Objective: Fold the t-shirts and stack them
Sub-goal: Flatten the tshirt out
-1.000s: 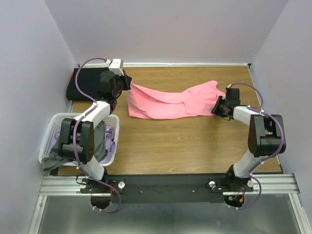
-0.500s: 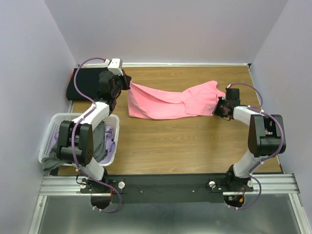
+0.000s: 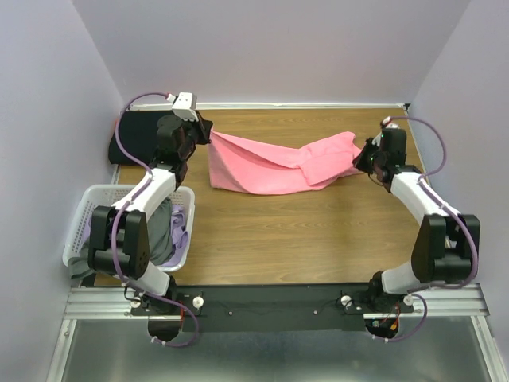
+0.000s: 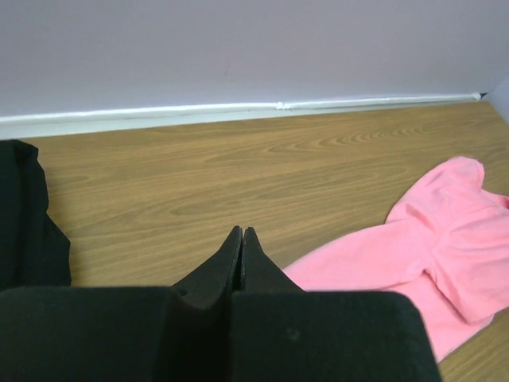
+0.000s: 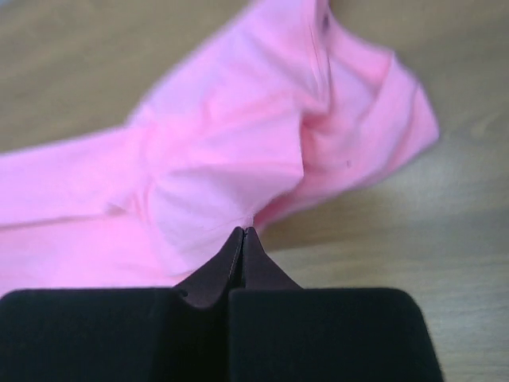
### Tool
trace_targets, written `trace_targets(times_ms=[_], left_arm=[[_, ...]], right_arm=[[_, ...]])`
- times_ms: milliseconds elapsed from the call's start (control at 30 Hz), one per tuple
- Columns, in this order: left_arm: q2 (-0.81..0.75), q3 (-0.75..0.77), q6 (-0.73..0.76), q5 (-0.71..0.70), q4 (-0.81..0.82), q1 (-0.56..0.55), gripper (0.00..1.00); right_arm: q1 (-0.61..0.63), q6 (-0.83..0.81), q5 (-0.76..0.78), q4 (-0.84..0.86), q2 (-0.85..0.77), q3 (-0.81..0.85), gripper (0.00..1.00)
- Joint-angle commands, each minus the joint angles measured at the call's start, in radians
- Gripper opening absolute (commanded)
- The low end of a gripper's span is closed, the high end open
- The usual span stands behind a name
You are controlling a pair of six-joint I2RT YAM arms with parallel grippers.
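Laundry is lying nearest me: a grey tee (image 3: 161,225) and a lavender tee (image 3: 182,231) are slumping in the basket (image 3: 79,219) at the near left. Farther out, the pink tee (image 3: 270,163) is stretching rumpled across mid-table, with the left gripper (image 3: 208,135) and right gripper (image 3: 359,159) each pinching an end, jaws closed on the cloth. Beyond, the black tee (image 3: 135,139) is lying in the far left corner.

black tee (image 4: 24,215) cut off at left edge; pink tee (image 5: 223,159) blurred, cropped left.
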Motion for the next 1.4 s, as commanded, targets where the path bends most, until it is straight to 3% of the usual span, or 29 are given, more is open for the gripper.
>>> trace_targets(times_ms=[0, 267, 467, 833, 967, 1367], left_arm=[[-0.08, -0.005, 0.019, -0.011, 0.01, 0.005, 0.0], [-0.25, -0.025, 0.031, -0.042, -0.014, -0.001, 0.0], [-0.462, -0.013, 0.048, -0.072, -0.094, -0.01, 0.0], [-0.738, 0.073, 0.057, -0.069, -0.207, -0.035, 0.0], [-0.718, 0.101, 0.055, -0.054, -0.189, -0.035, 0.0], [-0.315, 0.193, 0.062, -0.003, -0.076, -0.035, 0.0]], right_arm=[[0.004, -0.018, 0.012, 0.003, -0.124, 0.103, 0.01], [0.004, -0.055, 0.043, -0.02, -0.308, 0.276, 0.01], [0.006, -0.088, 0.069, -0.044, -0.492, 0.388, 0.01], [0.006, -0.171, 0.055, -0.101, -0.589, 0.733, 0.01], [0.006, -0.181, 0.043, -0.101, -0.549, 0.796, 0.01], [0.006, -0.217, 0.131, -0.066, -0.206, 0.824, 0.01]])
